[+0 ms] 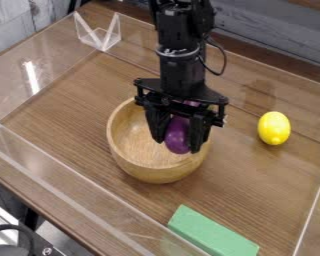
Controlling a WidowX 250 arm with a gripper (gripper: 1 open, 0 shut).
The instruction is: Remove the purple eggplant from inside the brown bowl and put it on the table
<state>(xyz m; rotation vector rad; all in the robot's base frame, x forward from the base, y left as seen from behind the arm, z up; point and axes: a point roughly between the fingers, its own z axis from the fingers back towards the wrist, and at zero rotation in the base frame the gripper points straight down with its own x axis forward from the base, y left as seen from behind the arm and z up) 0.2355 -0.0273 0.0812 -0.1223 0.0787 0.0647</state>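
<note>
The purple eggplant (180, 137) hangs upright between the black fingers of my gripper (180, 134), which is shut on it. It sits over the right half of the brown bowl (133, 155), lifted to about rim height. The gripper points straight down from the black arm above. The eggplant's top and stem are hidden by the gripper. The dark wood-grain table (83, 95) surrounds the bowl.
A yellow lemon (274, 128) lies on the table to the bowl's right. A flat green block (212, 235) rests near the front edge. Clear acrylic walls (29, 70) enclose the table, with a small clear stand (99, 33) at the back left.
</note>
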